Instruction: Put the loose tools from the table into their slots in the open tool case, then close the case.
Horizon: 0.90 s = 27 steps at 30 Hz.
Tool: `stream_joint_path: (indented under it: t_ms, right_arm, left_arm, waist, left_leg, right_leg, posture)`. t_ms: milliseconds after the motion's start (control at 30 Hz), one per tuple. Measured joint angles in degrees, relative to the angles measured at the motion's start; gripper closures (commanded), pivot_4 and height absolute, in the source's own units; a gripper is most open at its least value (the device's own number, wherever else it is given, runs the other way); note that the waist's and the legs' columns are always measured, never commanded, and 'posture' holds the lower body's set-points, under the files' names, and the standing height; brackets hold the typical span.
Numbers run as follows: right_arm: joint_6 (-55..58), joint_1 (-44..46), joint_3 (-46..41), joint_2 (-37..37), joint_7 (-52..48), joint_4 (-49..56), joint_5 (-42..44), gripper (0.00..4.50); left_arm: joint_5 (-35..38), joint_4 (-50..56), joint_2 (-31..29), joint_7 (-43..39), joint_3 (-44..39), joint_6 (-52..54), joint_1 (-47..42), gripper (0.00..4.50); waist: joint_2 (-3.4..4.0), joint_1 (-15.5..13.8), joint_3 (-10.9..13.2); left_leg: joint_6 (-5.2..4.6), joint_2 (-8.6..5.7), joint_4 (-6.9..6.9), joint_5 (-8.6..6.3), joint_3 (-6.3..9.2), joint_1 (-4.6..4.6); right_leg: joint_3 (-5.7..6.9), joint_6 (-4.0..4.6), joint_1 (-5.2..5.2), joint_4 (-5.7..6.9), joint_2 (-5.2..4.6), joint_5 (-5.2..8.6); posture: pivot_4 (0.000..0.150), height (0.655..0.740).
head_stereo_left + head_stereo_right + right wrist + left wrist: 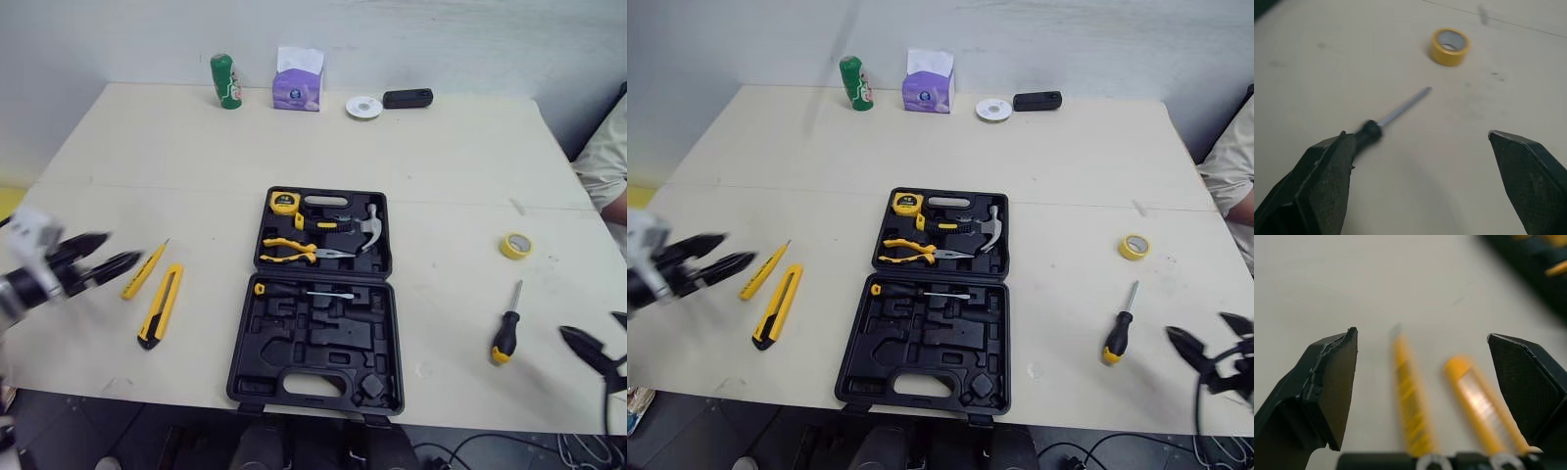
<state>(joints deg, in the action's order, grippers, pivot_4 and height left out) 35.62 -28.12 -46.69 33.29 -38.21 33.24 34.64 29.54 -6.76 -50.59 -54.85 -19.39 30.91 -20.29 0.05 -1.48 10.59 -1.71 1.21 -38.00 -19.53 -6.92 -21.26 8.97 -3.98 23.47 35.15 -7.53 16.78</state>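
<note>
Black tool case (pixel 315 343); yellow tape roll (pixel 516 245); green can (pixel 226 80).

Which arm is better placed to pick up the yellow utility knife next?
Left. The left pincer is open right beside the utility knife and the slim yellow tool; the right pincer is across the tool case, open near the screwdriver.

Bright, even, diffuse light across the table (pixel 147 157); we note only faint, soft shadows. Left gripper (pixel 122 249) smeared by motion blur. Wrist views: knife (pixel 1484 406) and screwdriver (pixel 1371 129) handle out of focus.
</note>
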Motion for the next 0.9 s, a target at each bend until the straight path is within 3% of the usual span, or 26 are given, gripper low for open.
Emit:
stream_joint_path:
  t_ms: [100,233,433,733,900]
  right_arm:
    - [3.7,-0.3,2.7,-5.9,8.6,10.4,2.7,0.0]
    - [6.2,-2.2,11.5,-12.8,17.9,18.2,0.7,0.0]
    - [8.1,-1.6,21.6,-19.8,31.8,20.2,-6.7,0.0]
    - [2.5,-0.1,30.3,-27.5,37.7,12.6,-14.3,0.0]
    - [0.8,1.3,32.3,-27.6,38.7,11.0,-17.0,0.0]
  left_arm:
    - [7.8,11.4,5.3,0.6,4.8,8.9,-5.1,0.03]
    - [13.3,23.3,7.0,-0.6,10.7,14.1,-4.2,0.03]
    - [21.8,32.0,8.2,-4.8,15.6,18.3,-10.8,0.03]
    - [14.4,26.2,10.3,-16.2,27.3,9.8,-16.4,0.03]
    - [12.3,22.0,13.5,-17.9,28.9,7.4,-19.4,0.03]
  waist:
    - [-0.02,0.8,0.0]
    - [-0.06,1.8,0.0]
    - [-0.05,1.5,-0.1]
    - [-0.06,1.6,-0.1]
    - [-0.12,1.7,-0.1]
  left_leg:
    - [-0.3,-0.02,-0.02,0.26,-0.1,0.04]
    - [-0.2,-0.02,-0.01,0.38,-0.15,0.06]
    - [0.12,-0.14,-0.12,0.37,-0.11,0.19]
    - [-0.06,-0.14,-0.11,0.66,-0.16,0.14]
    - [-0.08,-0.13,-0.12,0.67,-0.16,0.16]
  right_leg:
    - [-0.06,-0.01,-0.01,0.11,0.1,0.0]
    - [-0.11,-0.02,0.01,0.18,0.14,0.03]
    - [-0.46,-0.01,0.03,0.28,0.11,0.06]
    - [-0.54,0.05,0.19,0.46,0.27,0.18]
    - [-0.56,0.05,0.19,0.48,0.25,0.18]
  posture:
    - [0.15,0.7316]
    - [0.15,0.7316]
    - [0.15,0.7316]
    - [0.15,0.7316]
    - [0.15,0.7316]
